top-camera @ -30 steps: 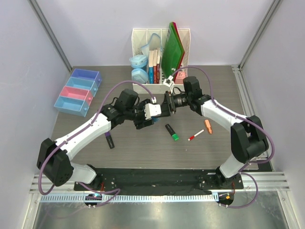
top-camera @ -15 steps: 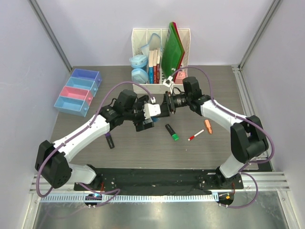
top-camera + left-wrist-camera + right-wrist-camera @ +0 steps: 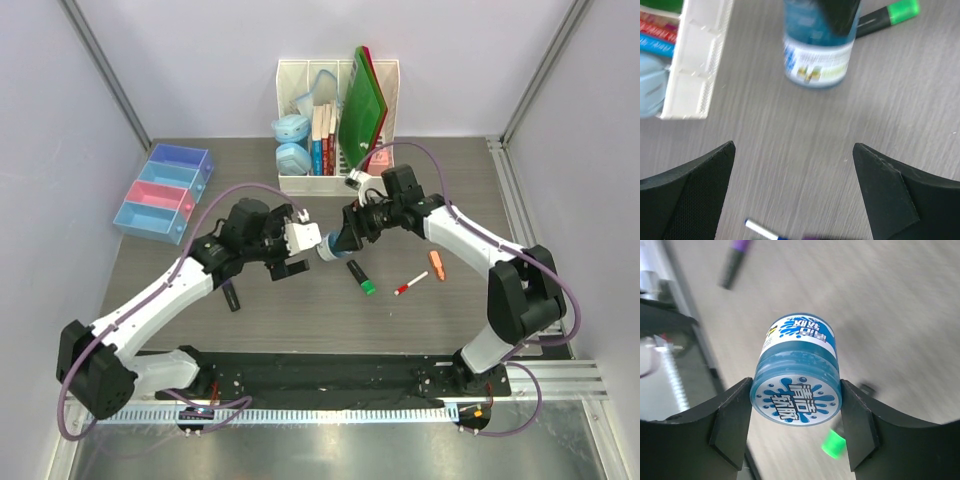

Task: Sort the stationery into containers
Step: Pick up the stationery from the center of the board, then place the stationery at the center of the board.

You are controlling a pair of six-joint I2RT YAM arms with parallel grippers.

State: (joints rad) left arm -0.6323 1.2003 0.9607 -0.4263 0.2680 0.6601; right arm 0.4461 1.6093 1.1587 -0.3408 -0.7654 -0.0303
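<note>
Right gripper (image 3: pixel 795 420) clamps the blue-lidded pot (image 3: pixel 799 347), seemingly off the table (image 3: pixel 920 100); left gripper (image 3: pixel 794 150) stands wide open.

Robot lab test cell, plain lilac walls (image 3: pixel 200 60), aluminium posts (image 3: pixel 107 70), grey table (image 3: pixel 300 320)

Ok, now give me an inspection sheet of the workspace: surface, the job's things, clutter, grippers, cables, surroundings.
Surface: grey wood-grain table, no spills seen.
Job's things: blue-lidded pot in the right gripper; green-ended marker, red-capped pen, orange piece and purple-ended marker lie loose; four trays at far left.
Clutter: white file rack holding books and green folders; two pale blue cases in it.
Grippers: left gripper open, empty; right gripper shut on the pot.
Cables: purple cables loop along both arms.
Surroundings: pale walls, metal frame posts.
</note>
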